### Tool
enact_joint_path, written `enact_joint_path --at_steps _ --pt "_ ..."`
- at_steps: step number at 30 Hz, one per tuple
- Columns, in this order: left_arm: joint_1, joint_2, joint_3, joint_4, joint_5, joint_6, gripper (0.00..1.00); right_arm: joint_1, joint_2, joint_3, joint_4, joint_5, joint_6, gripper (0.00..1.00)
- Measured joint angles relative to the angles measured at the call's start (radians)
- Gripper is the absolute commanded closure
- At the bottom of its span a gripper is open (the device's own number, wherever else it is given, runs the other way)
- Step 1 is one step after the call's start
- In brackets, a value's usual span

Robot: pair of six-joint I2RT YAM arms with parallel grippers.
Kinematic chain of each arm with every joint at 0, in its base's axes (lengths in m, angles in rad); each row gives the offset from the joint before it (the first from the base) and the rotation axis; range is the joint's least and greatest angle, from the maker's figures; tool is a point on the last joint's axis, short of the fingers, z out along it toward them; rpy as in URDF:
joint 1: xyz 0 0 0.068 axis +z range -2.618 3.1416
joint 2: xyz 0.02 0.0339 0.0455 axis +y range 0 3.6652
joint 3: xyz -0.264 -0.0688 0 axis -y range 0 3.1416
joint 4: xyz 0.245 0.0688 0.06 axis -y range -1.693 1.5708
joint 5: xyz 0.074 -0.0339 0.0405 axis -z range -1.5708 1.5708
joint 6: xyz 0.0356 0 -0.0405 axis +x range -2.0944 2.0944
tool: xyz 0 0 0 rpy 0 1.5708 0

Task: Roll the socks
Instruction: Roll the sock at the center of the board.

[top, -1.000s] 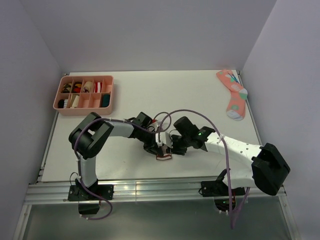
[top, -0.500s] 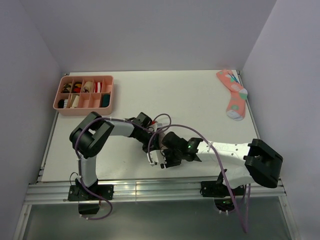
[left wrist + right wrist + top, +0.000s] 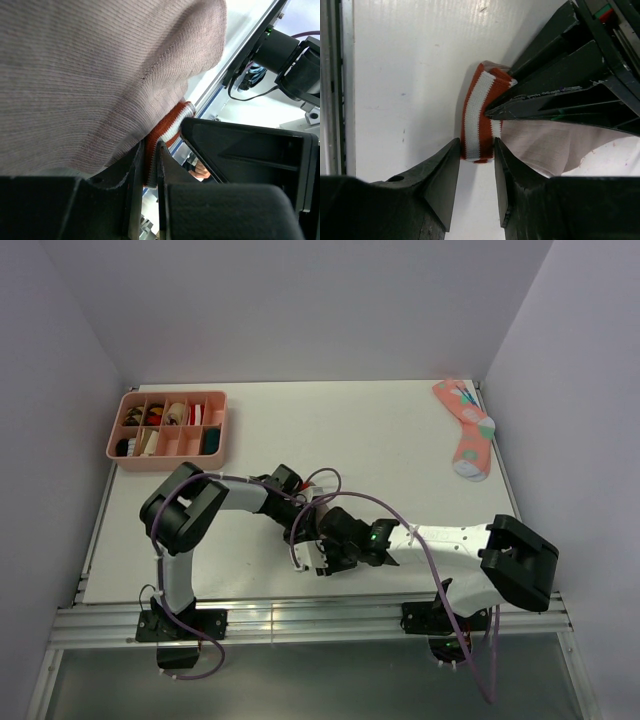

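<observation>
Left gripper (image 3: 150, 157) clamped on taupe sock (image 3: 100, 75) at its striped cuff (image 3: 479, 115). Right gripper (image 3: 476, 146) straddles the same cuff; can't tell if it's pinching. Left fingers (image 3: 560, 95) crowd it on one side, bare table (image 3: 395, 75) on the other, rail (image 3: 330, 100) beyond. Pink sock (image 3: 465, 430) and tray (image 3: 170, 427) well apart.

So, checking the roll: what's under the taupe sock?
Only bare table shows beside the striped cuff. The taupe sock itself and the left gripper clamping the cuff hide whatever lies beneath.
</observation>
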Motion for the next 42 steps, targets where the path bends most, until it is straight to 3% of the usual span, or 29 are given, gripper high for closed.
enact_joint_path --at_steps 22,28,34,42 --pt "0.01 0.002 -0.011 0.016 0.018 -0.022 0.99 0.016 0.042 -0.005 0.031 0.029 0.001 0.63" --pt "0.014 0.002 -0.025 0.04 0.026 -0.056 0.94 0.013 0.069 0.029 0.006 0.029 0.011 0.77" --pt "0.017 -0.033 -0.087 0.135 0.015 -0.126 0.84 -0.039 0.108 0.094 -0.076 -0.041 0.022 0.8" --pt "0.014 -0.165 -0.246 0.392 -0.124 -0.301 0.81 -0.159 0.167 0.191 -0.203 -0.192 -0.003 0.81"
